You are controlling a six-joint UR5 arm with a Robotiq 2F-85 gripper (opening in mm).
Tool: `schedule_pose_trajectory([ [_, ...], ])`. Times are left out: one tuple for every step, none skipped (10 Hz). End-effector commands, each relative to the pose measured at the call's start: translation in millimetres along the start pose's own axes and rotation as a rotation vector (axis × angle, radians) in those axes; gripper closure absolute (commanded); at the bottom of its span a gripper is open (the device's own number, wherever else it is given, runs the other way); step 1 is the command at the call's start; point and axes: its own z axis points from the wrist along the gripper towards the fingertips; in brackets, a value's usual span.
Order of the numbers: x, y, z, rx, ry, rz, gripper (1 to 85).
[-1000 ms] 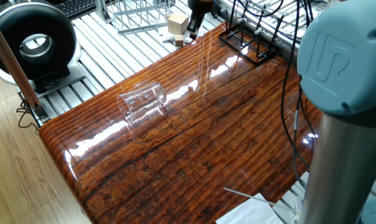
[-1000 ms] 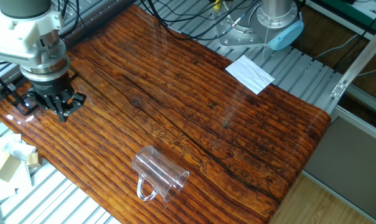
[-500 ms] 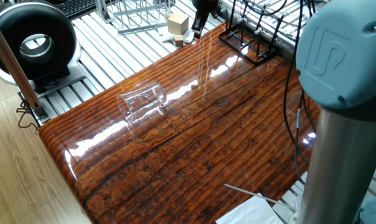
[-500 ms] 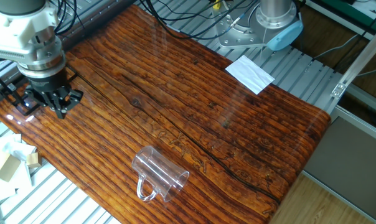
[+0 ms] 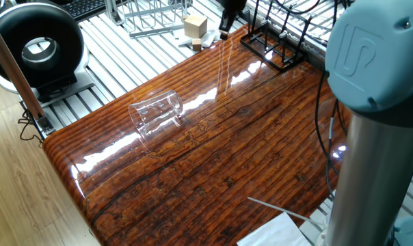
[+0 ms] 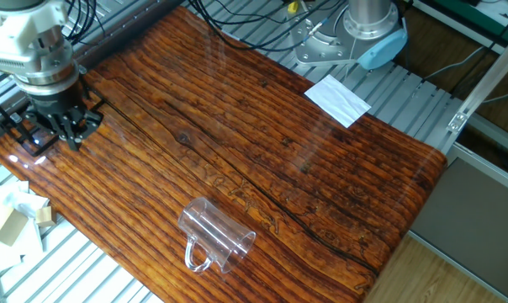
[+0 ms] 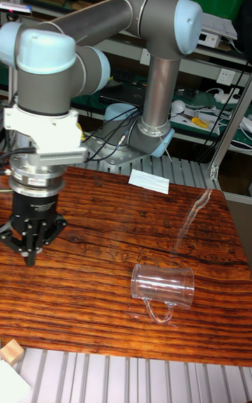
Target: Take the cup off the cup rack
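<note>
The gripper [image 7: 31, 248] hangs at the left edge of the tall fixed view, its dark fingers [image 6: 69, 133] pointing down just above the bench [image 6: 262, 151]; they hold nothing and are nearly closed. Compared with the pictures from a second ago, the gripper has drifted toward the upper left of the other fixed view, nearer the cup rack [image 5: 273, 46], a thin black wire frame at the bench's far corner, top centre of one fixed view. The rack's rods look bare. The cup [image 6: 214, 233], clear glass with a loop handle, lies on its side on the bench in the lower centre of the other fixed view, well apart from both rack and gripper, and has not moved. Judged from this, the cup is already off the rack and the arm is moving toward the rack. A white paper sheet [image 6: 337, 99] lies at the bench's upper right edge.
</note>
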Motion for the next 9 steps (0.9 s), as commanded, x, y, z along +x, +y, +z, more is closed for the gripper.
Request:
schedule_pose_trajectory([
  [-7.7, 20.6, -7.2, -0.034, -0.004, 0.042, 76.7],
  [-20.6, 46.7, -14.8, -0.025, 0.005, 0.081, 76.7],
  [-39.0, 88.2, -21.7, -0.013, 0.012, 0.154, 77.0],
  [-43.4, 115.0, -21.3, -0.005, 0.013, 0.170, 77.7],
  [-40.6, 135.7, -15.6, -0.024, 0.015, 0.182, 78.0],
  [-36.1, 137.0, -14.2, -0.011, 0.029, 0.170, 78.3],
  [-36.6, 143.7, -14.3, -0.037, 0.029, 0.190, 78.0],
  [-40.9, 144.3, -14.3, -0.040, 0.014, 0.222, 77.0],
  [-39.5, 132.6, -14.1, 0.005, 0.014, 0.225, 77.0],
])
